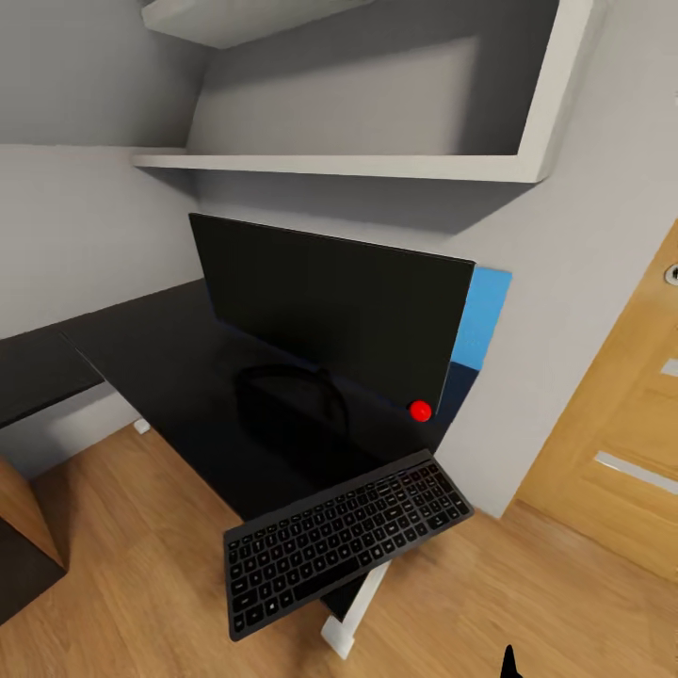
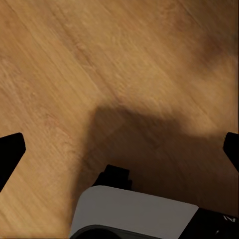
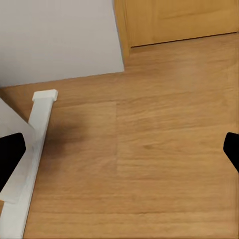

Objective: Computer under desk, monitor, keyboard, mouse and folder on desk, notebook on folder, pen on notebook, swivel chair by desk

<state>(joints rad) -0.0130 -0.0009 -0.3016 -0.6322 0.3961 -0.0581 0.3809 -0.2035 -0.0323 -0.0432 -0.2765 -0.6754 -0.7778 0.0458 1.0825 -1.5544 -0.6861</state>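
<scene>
The monitor (image 1: 330, 306) stands upright on the glossy black desk (image 1: 160, 367), with a red dot at its lower right corner. The keyboard (image 1: 348, 541) lies at an angle on the desk's near corner, in front of the monitor, with its near end hanging past the desk edge. My left gripper (image 2: 122, 154) is open over bare wood floor, holding nothing. Open too, my right gripper (image 3: 122, 154) hangs over the floor beside the desk's white leg (image 3: 30, 154). A black fingertip (image 1: 509, 661) shows at the bottom edge of the head view.
A white shelf (image 1: 339, 165) runs along the wall above the monitor, and a blue wall panel (image 1: 482, 315) shows behind it. A wooden door (image 1: 621, 443) is at the right. A wooden chest (image 1: 24, 537) stands at the lower left. The robot's grey base (image 2: 134, 214) is below the left gripper.
</scene>
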